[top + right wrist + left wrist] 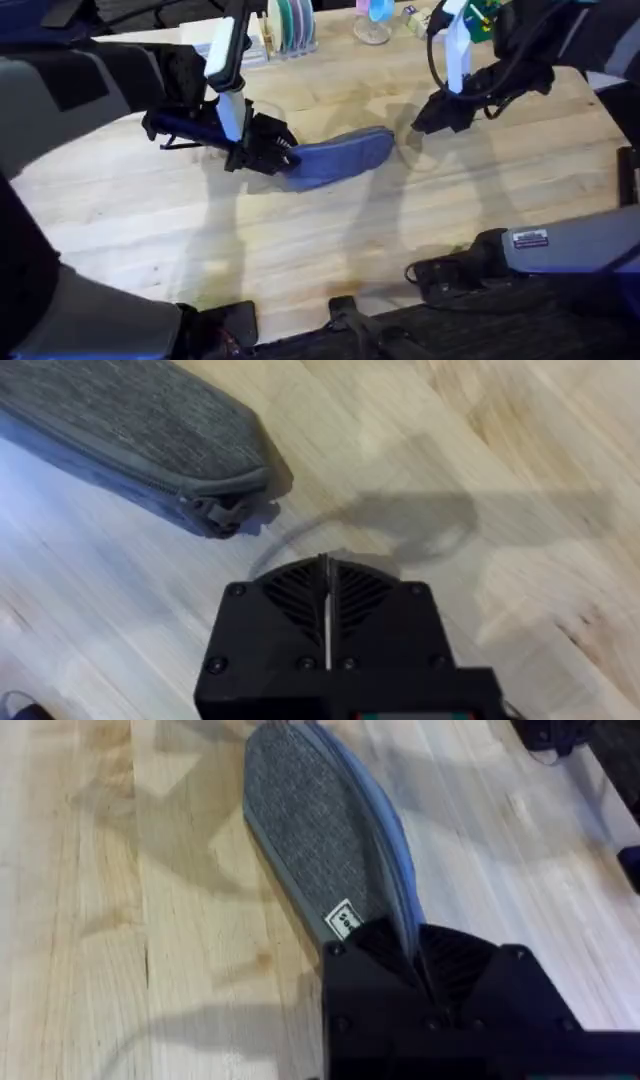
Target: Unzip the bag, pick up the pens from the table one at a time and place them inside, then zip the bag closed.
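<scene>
The blue-grey bag [345,157] lies slanted on the wooden table [200,230] near its middle. My left gripper [283,158] is shut on the bag's left end. In the left wrist view its black fingers [380,955] pinch the bag [320,840] next to a small white label. My right gripper [424,122] hovers just right of the bag's other end, not touching it. In the right wrist view that gripper [327,568] is shut with nothing in it, and the bag's zip pull [215,512] lies a short way ahead. The zip looks closed. The pens are out of view.
A white slatted rack with coloured discs [285,30] stands at the table's far edge, beside a glass item [372,28] and colourful objects [480,20]. Black fixtures [450,270] sit along the near edge. Bare wood spreads in front of the bag.
</scene>
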Tool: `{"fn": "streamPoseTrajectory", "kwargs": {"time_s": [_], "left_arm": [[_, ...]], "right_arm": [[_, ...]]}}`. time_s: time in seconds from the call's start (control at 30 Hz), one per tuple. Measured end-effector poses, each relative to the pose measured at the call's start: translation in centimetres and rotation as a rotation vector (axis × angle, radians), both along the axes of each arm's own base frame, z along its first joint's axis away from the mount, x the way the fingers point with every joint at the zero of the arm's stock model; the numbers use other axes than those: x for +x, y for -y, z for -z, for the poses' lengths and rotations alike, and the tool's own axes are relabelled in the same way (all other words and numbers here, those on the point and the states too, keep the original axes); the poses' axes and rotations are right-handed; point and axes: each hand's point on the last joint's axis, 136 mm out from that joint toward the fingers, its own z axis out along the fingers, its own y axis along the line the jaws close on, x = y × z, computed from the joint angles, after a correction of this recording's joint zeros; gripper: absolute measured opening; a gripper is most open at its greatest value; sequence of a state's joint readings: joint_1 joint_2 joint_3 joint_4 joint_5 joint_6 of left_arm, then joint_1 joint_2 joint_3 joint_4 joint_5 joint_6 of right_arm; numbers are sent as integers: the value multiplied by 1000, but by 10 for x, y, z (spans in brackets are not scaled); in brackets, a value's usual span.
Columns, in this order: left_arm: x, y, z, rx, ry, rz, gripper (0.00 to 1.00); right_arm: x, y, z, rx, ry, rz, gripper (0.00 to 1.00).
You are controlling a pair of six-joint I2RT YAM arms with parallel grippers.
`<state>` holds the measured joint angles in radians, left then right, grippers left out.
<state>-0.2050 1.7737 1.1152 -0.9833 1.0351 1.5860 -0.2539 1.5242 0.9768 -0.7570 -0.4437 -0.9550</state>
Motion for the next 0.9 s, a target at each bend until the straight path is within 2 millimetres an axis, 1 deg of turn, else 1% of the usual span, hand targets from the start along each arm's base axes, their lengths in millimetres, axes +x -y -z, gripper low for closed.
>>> {"fn": "streamPoseTrajectory", "kwargs": {"time_s": [0.03,0.07,0.1,0.2,0.23,0.3,0.33,0.37,0.57,0.67,0.73,0.77,0.83,0.87,0.9], "left_arm": [[0,0,0,1,0,0,44],[0,0,0,2,0,0,44],[0,0,0,3,1,0,44],[0,0,1,4,1,0,44],[0,0,1,4,1,0,44],[0,0,1,4,1,0,44],[0,0,1,4,1,0,44],[0,0,1,4,1,0,44],[0,0,1,4,1,0,44],[0,0,1,4,1,0,48],[0,-1,1,6,-1,0,132],[-1,-1,1,9,-6,-2,156],[0,-3,2,18,-7,-4,171],[0,-4,2,15,-6,-5,222],[0,-3,0,4,-5,-6,377]], "right_arm": [[0,0,-2,-3,5,0,31],[0,0,-5,-6,13,2,55],[-1,0,-8,-10,23,1,142],[-1,1,-21,-27,65,1,564],[-1,1,-26,-33,85,0,721],[-1,1,-36,-44,120,-5,960],[-2,1,-40,-48,135,-6,988],[-3,1,-43,-54,142,-5,994],[-8,7,-58,-101,178,24,997],[-15,8,-62,-117,176,32,997],[-20,8,-65,-124,174,34,997],[-23,8,-67,-126,174,35,998],[-29,6,-72,-129,175,34,998],[-31,4,-74,-130,179,32,998],[-34,3,-78,-133,189,28,998]]}}
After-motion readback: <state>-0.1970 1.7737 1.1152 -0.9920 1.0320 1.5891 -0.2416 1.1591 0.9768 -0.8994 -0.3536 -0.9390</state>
